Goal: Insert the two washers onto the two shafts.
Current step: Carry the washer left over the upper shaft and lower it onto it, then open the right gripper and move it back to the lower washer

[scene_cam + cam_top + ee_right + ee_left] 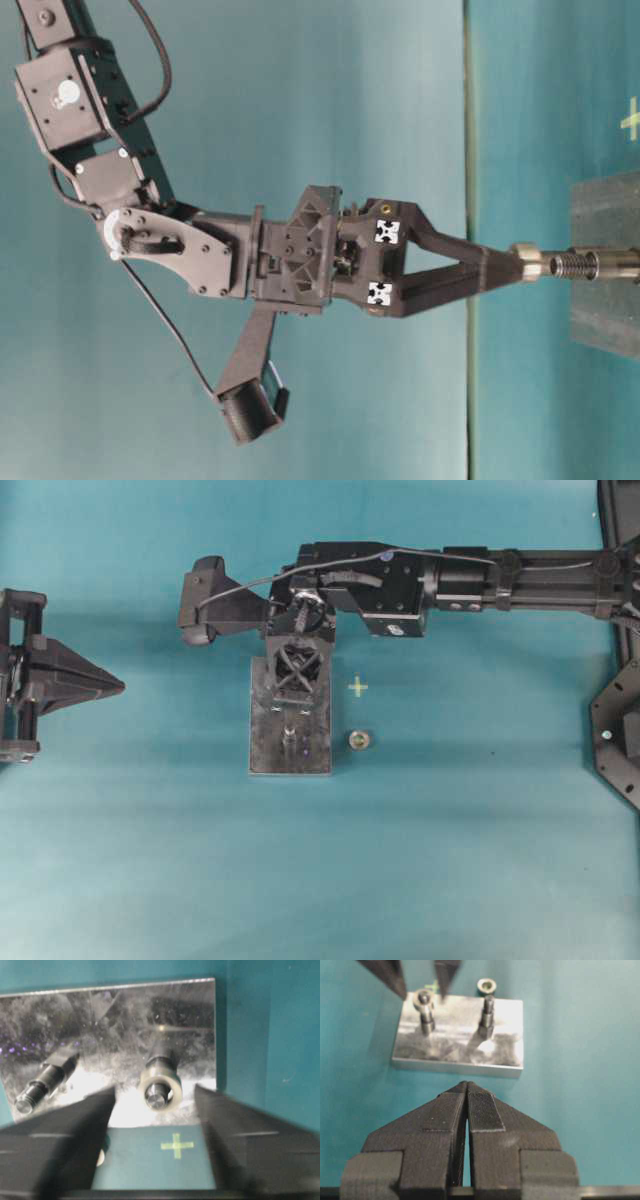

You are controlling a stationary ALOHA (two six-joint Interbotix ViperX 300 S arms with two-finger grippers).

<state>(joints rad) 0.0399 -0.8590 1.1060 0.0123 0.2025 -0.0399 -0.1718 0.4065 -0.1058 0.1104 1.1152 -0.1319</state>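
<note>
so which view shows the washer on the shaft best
The right wrist view: the washer sits ringed around the shaft tip, between the open right gripper's fingers. The table-level view shows it side-on at the fingertips. The left wrist view shows it small. Overhead, the gripper hides it.

Loose ring on table beside plate (290, 760)

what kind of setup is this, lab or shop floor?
Likely a robotics lab bench: a plain teal table, a metal fixture plate with upright shafts, and a taped yellow cross marker.
</note>
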